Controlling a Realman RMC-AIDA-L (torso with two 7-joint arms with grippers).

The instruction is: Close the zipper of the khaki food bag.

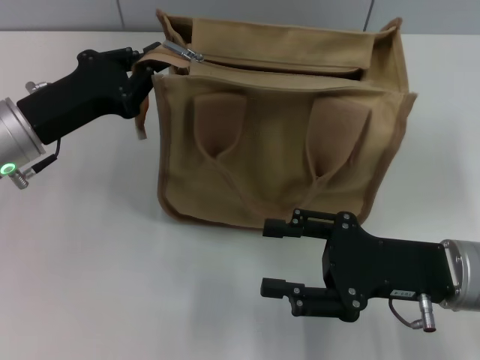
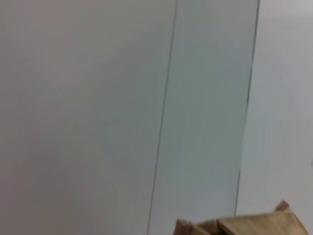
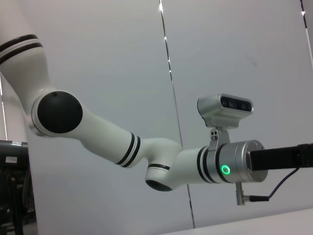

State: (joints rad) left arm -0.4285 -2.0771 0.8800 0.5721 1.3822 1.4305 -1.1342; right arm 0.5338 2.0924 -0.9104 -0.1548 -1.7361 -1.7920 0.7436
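1. The khaki food bag [image 1: 277,127] stands upright at the middle of the white table [image 1: 90,285], its handle side facing the near edge.
2. The zipper [image 1: 277,67] runs along the bag's top. Its silver slider [image 1: 184,51] sits at the far-left end, and the top gapes open from there to the right end, so I judge the closing has barely begun: nearly the whole run is left.
3. The left gripper [image 1: 146,75] is at the bag's top-left corner, its fingers pinched narrow on the tan strap just beside the slider, apparently steadying that end.
4. The right gripper [image 1: 277,259] hovers near the table in front of the bag's lower right, fingers spread wide and holding nothing; it is well short of the slider.
5. No brand or legible writing shows on the bag. A small label on the right gripper body is too small to read.
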